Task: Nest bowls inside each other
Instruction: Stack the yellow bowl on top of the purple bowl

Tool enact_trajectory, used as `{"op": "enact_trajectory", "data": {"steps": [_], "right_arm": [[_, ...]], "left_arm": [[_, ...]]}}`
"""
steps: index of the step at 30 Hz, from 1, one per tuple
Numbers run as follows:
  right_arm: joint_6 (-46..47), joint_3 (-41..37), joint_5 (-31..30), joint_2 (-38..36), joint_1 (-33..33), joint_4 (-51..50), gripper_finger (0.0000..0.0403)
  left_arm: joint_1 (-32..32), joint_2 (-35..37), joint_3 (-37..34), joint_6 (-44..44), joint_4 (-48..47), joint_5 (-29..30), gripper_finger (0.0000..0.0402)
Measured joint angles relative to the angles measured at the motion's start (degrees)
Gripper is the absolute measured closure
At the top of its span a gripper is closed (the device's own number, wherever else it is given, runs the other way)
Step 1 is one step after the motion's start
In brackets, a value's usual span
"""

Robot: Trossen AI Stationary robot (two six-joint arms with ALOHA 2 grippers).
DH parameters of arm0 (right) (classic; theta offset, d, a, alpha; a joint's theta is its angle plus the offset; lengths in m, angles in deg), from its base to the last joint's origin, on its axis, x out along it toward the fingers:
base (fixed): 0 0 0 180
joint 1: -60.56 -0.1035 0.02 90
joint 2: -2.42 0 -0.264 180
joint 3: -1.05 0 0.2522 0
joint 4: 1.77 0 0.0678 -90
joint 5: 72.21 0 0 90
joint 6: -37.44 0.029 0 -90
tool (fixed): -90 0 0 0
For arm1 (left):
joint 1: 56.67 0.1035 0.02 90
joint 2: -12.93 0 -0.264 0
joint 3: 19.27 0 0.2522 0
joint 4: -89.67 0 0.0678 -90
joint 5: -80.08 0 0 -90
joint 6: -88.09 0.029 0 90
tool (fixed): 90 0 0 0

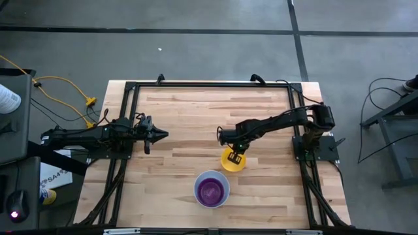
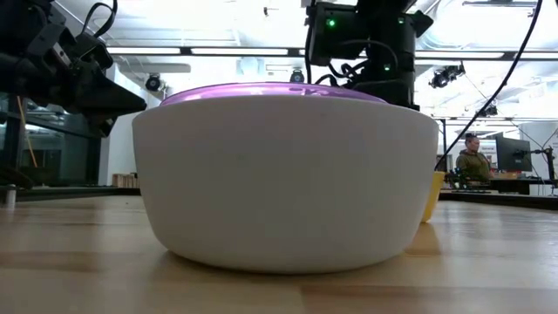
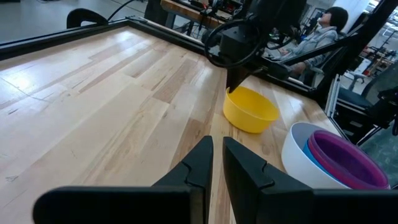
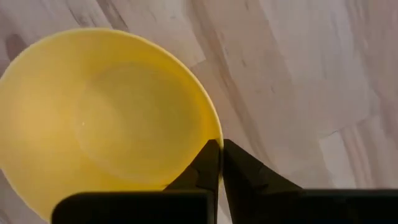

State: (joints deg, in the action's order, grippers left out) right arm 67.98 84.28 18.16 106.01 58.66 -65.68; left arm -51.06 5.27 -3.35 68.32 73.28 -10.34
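Observation:
A yellow bowl (image 1: 233,161) sits upright on the wooden table right of centre, also seen in the left wrist view (image 3: 250,111). My right gripper (image 4: 219,144) reaches down over it and is shut on its rim. Nearer the table's front edge stands a larger white bowl (image 1: 211,189) with a blue bowl (image 3: 311,155) and a purple bowl (image 3: 345,163) nested in it. My left gripper (image 1: 163,135) waits at the table's left, level and shut, with only a slit between its fingers (image 3: 200,163) and nothing in it. My right gripper pinches the yellow bowl's rim (image 4: 211,134) on its far side. One finger is inside the bowl and one outside. The fingers come from above, pointing down. The bowl stays upright with its base on the table.
A black metal frame (image 1: 130,88) runs along the table's edges. Bare wood (image 1: 196,111) lies across the far half and the middle left. A seated person (image 3: 323,25) is in the room beyond the table.

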Motion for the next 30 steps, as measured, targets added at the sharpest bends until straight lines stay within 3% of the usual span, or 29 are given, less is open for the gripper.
{"op": "enact_trajectory", "data": {"steps": [7,18,30], "right_arm": [[-5.67,4.23,-0.49,0.02,1.9,-1.01,0.0399],[-13.12,15.24,-2.36,0.02,4.03,-11.12,0.0399],[-13.53,22.16,4.79,0.02,1.33,-14.44,0.0399]], "left_arm": [[0.02,0.02,0.0,0.0,0.0,0.0,0.0364],[0.0,0.0,0.0,0.0,0.0,0.0,0.0364],[0.01,0.01,0.0,0.0,0.0,0.0,0.0364]]}}
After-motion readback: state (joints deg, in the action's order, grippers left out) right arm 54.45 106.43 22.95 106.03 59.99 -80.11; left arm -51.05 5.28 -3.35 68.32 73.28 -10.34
